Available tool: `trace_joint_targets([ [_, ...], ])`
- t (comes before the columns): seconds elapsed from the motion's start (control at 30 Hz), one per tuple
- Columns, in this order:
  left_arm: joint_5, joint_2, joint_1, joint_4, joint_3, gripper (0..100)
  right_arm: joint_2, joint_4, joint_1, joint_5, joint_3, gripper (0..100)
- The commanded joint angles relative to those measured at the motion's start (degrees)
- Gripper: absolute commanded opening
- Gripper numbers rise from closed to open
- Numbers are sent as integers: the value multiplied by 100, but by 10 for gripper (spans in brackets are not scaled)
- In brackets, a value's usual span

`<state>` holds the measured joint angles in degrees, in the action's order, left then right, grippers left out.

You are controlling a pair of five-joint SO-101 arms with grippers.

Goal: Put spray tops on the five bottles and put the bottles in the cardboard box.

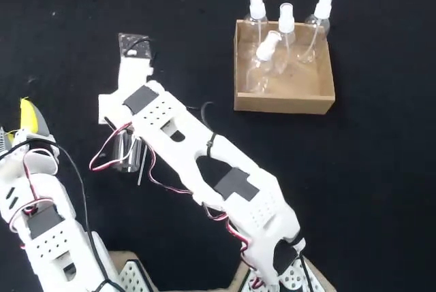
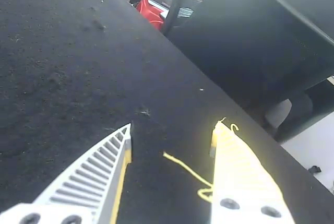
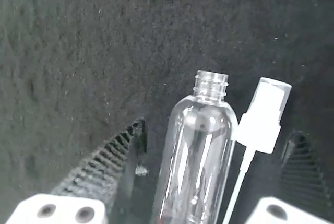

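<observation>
A clear bottle (image 3: 195,145) without a top lies on the black table, and a loose white spray top (image 3: 263,119) with its thin tube lies right beside it. My right gripper (image 3: 218,130) is open above them, one finger on each side of the pair, touching neither. In the high view the bottle (image 1: 126,150) lies partly under the right arm at centre left. The cardboard box (image 1: 283,103) stands at the back right and holds several topped bottles (image 1: 267,60). My left gripper (image 2: 173,126) is open over bare cloth at the table's left edge (image 1: 15,125).
The right arm (image 1: 204,149) stretches diagonally from the front centre toward the back left. Red wires loop beside the bottle. Beyond the table's far edge stand a dark chair and a red object (image 2: 151,12).
</observation>
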<state>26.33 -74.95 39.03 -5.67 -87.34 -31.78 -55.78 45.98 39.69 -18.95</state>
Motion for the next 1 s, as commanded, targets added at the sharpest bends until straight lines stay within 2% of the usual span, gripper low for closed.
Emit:
trace_joint_targets([
  [0.0,53,-18,48,141,224,241,84,9,237,-316,-110,386],
  [0.97,53,-18,40,149,224,241,-462,105,431,-369,-277,382],
])
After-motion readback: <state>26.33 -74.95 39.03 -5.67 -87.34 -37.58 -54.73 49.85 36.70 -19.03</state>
